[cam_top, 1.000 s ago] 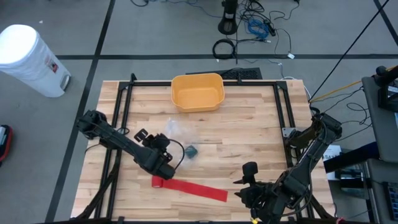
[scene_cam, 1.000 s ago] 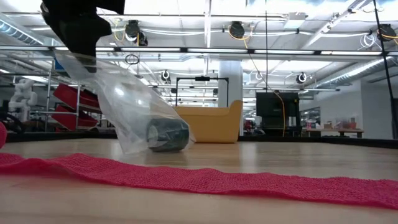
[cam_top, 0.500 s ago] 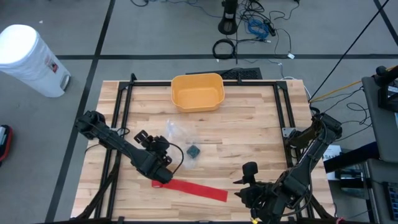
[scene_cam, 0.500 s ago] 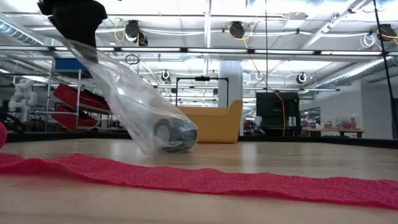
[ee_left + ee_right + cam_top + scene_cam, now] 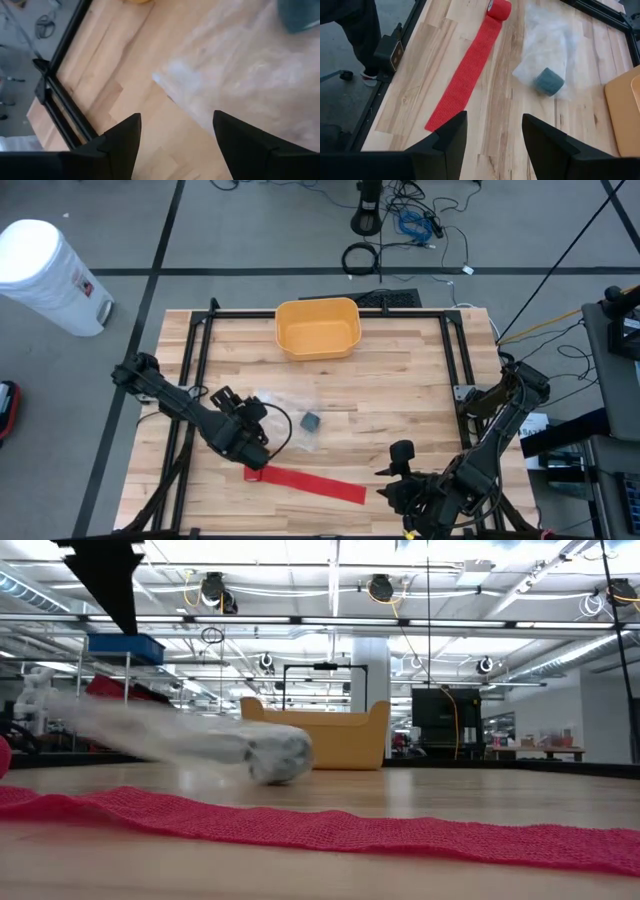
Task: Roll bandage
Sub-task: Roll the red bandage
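A wooden bench (image 5: 390,405) inside a black metal frame carries a red bandage (image 5: 308,483), a clear plastic bag (image 5: 285,402) and an orange bin (image 5: 318,328). The red bandage lies near the front edge as a long flat strip, unrolled across the wood, with a small rolled part at its left end (image 5: 499,8). Just behind it, near the middle of the bench, the clear plastic bag is still dropping onto the wood with a small dark teal roll (image 5: 311,422) inside it; in the low view the bag (image 5: 170,735) slopes up to the left above the surface with the roll (image 5: 280,753) at its right end. The orange bin sits at the back edge, well apart from the bag. The left pincer (image 5: 252,448) hovers above the wood between the bag and the rolled end of the bandage, its two fingers (image 5: 120,142) standing apart with nothing between them. The right pincer (image 5: 412,492) waits at the front right of the bench, near the strip's free end, its fingers (image 5: 451,137) also apart and holding nothing. A white cylindrical bin (image 5: 45,275) stands on the floor beyond the bench's left rear corner.
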